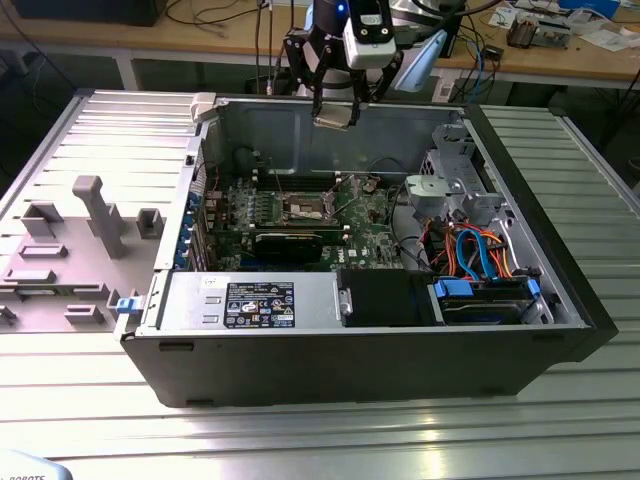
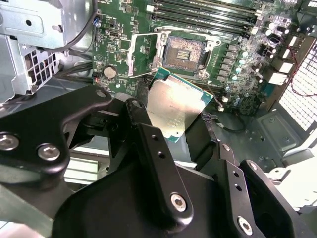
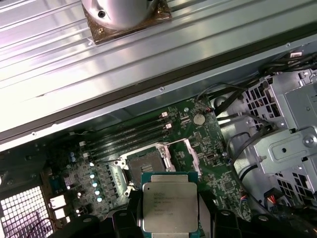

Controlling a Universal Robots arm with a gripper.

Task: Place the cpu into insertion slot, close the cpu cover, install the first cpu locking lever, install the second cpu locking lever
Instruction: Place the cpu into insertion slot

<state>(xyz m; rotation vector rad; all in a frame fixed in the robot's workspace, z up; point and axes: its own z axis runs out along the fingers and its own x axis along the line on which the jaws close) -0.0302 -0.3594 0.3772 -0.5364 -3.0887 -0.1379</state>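
Your gripper [image 2: 174, 124] is clamped on the one cpu [image 2: 176, 101], held in the air over the open case [image 1: 250, 120]; the one insertion slot [image 2: 184, 52] lies bare below, its cpu cover [image 2: 143, 54] folded open beside it; memory slots [image 2: 203, 12] run alongside; the drive cage [image 2: 29, 39] stands well apart.

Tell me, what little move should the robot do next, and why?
Probably lower the cpu toward the slot. The gripper holds it high above the open case, and the slot's dark centre lies bare, so nothing seems to be in the way.
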